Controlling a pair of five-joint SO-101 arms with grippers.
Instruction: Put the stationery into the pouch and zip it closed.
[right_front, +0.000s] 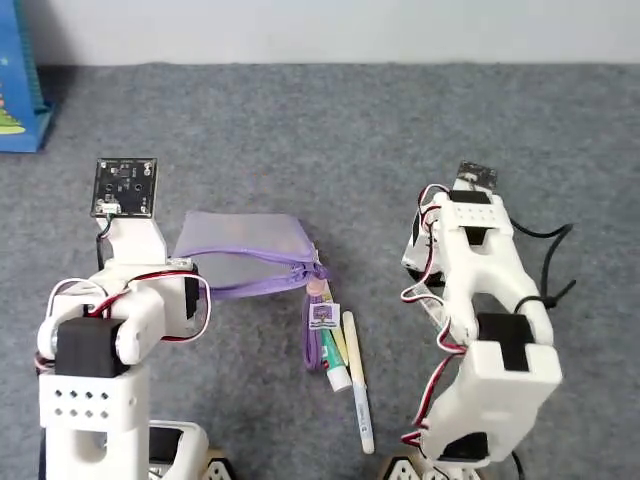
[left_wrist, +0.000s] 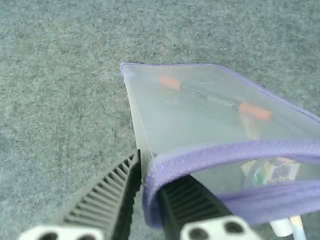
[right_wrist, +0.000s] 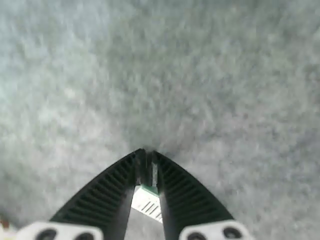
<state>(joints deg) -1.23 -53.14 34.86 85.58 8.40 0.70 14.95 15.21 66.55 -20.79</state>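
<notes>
Pouch (right_front: 240, 248): purple, see-through, lies on grey carpet (right_front: 350, 130) in front of the left arm, zip unfastened; orange-ended shapes (left_wrist: 254, 112) show through its wall.
Left gripper (left_wrist: 145, 162): clenched on the pouch's purple zip edge at one end.
Right gripper (right_wrist: 145, 152): fingertips pressed together just above bare carpet; small white-and-green piece (right_wrist: 145, 202) sits between the fingers nearer their base, cannot tell whether gripped.
Pen (right_front: 357, 395): white, lies on the carpet between the two arms, outside the pouch.
Tube (right_front: 336, 362): green and white, just beside the pen, on the pouch side.
Strap (right_front: 311, 340): purple, trails from the pouch's zip end, next to the tube.
</notes>
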